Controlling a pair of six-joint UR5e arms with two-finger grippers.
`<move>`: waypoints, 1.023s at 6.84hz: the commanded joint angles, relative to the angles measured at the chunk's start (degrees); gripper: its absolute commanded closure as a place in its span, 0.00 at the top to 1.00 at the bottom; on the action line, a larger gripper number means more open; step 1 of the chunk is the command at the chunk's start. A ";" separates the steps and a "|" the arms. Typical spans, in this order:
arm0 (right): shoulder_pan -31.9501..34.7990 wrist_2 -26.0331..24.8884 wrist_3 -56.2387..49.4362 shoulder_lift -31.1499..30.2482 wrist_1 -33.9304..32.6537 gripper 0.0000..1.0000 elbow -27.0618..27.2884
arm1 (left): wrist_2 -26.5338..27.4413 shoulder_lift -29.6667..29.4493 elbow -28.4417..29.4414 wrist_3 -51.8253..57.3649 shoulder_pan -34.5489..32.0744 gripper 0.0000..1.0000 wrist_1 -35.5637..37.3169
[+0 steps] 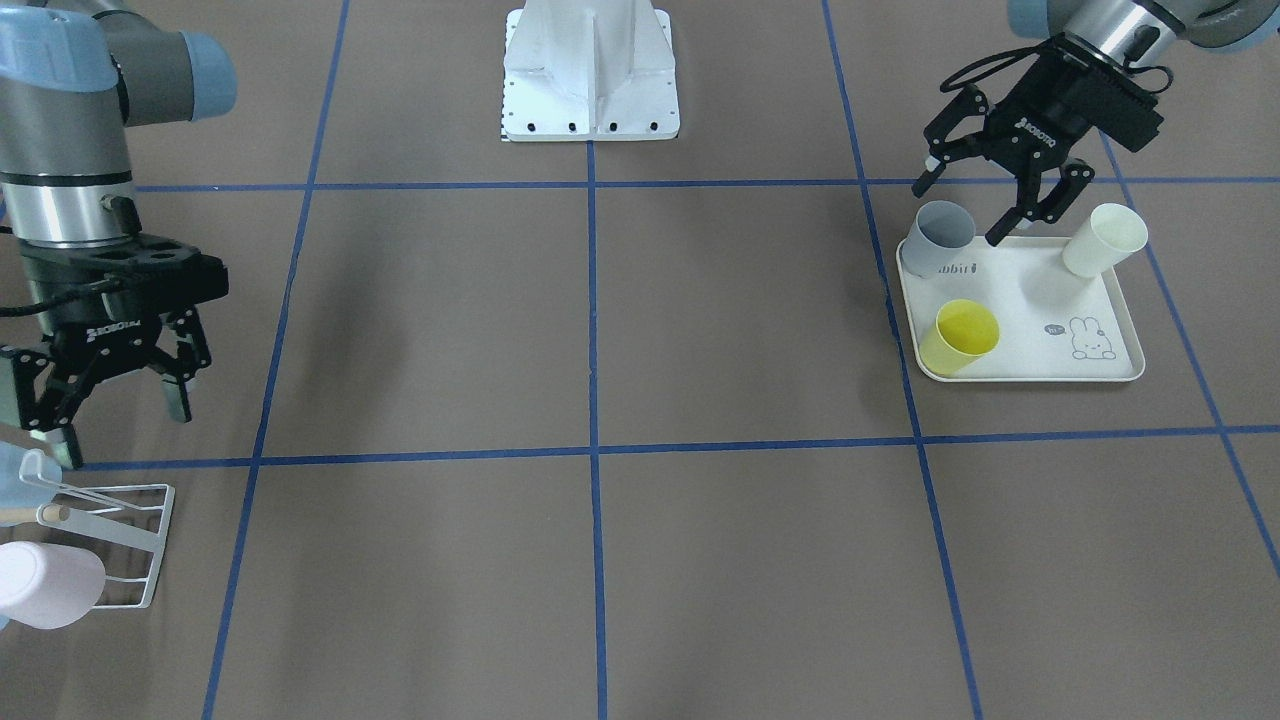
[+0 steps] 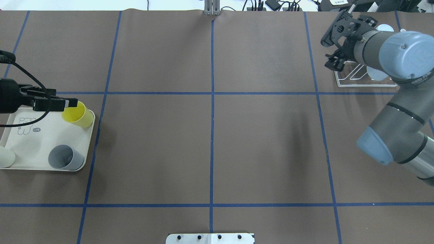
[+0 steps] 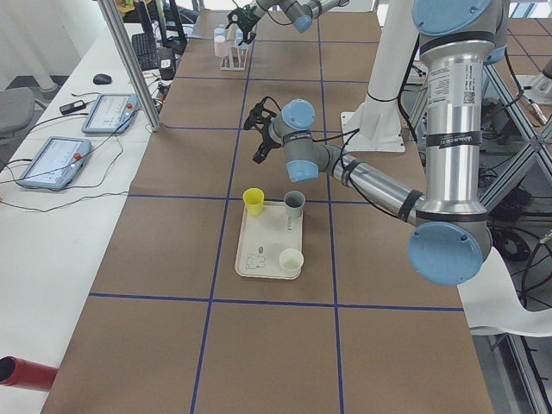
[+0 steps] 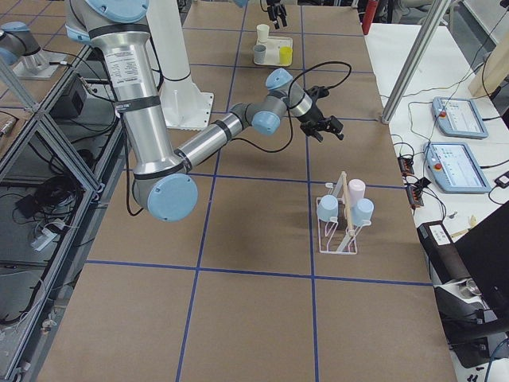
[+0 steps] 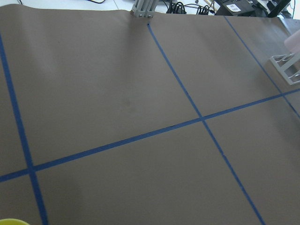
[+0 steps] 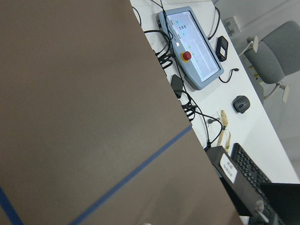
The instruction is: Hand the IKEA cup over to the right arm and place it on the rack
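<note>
We're hovering our left hand [image 1: 960, 211], spread and empty, above the tray [image 1: 1020, 300], judging the grey cup [image 1: 945, 228] there light, slick, thin-walled plastic, best pinched across its rim wall.

One camera looks steeply down on the desk [image 1: 700, 330] from one long side, another from the opposite side. Two stand at its ends. All four share the tray [image 1: 1010, 275] and rack [image 2: 364, 84]. The wrist cameras look out across the desk.

Six plastic cups: one grey cup [image 1: 940, 238], one yellow cup [image 1: 960, 337] and one cream-white cup [image 1: 1103, 240] on the single cream rabbit-print tray [image 1: 1030, 355]; one pink cup [image 4: 355, 189], one pale blue cup [image 4: 327, 208] and a second pale blue cup [image 4: 363, 211] on the single white wire rack [image 4: 347, 223]. Two silver-grey robot arms: left arm [image 3: 379, 185], right arm [image 4: 215, 134].
</note>
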 commanded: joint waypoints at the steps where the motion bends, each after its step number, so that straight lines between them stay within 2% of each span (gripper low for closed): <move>1: -8.04 -0.02 24.55 2.06 0.05 1.00 3.76 | 4.77 -0.67 6.03 1.67 0.11 1.00 -0.72; 2: -10.94 -0.20 29.43 4.60 0.05 1.00 3.60 | 4.78 -1.90 9.11 1.58 0.11 1.00 -0.72; 3: -12.54 -0.28 29.83 5.15 0.05 1.00 3.68 | 4.95 -3.47 12.97 1.58 0.11 1.00 -2.20; 5: -13.08 -0.37 29.75 5.15 0.05 1.00 3.68 | 9.41 -4.71 22.37 1.06 0.11 1.00 -11.40; 6: -13.08 -0.37 29.75 5.15 0.05 1.00 3.60 | 9.53 -4.72 24.94 1.06 0.20 1.00 -14.58; 7: -13.08 -0.46 29.75 5.15 0.05 1.00 3.68 | 9.61 -4.63 24.96 0.97 0.29 1.00 -14.78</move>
